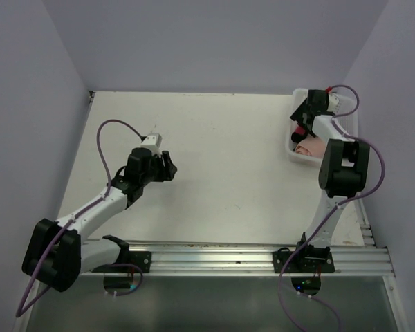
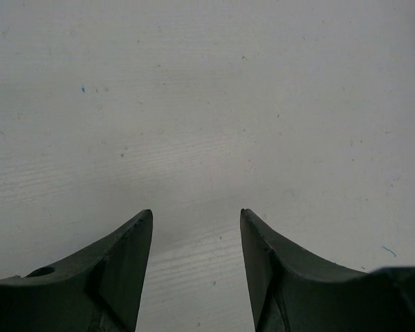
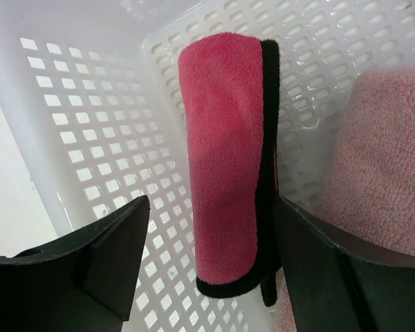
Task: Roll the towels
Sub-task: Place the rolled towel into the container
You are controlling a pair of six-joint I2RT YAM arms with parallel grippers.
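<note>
Both towels lie in the white perforated basket (image 3: pixel 90 138) at the table's far right. The smaller red cloth (image 3: pixel 225 159) with black trim is rolled into a tube against the basket wall. The salmon-pink terry towel (image 3: pixel 387 159) sits just right of it. My right gripper (image 3: pixel 211 200) hangs over the roll, open, with its fingers on either side; the left one stands apart from the cloth. In the top view the right gripper (image 1: pixel 303 124) is inside the basket (image 1: pixel 291 142), above the red roll. My left gripper (image 2: pixel 196 213) is open over bare table, holding nothing.
The basket's walls close in around the right gripper on the left and far sides. In the top view the left gripper (image 1: pixel 170 166) is left of the table's middle. Purple walls bound the table on three sides.
</note>
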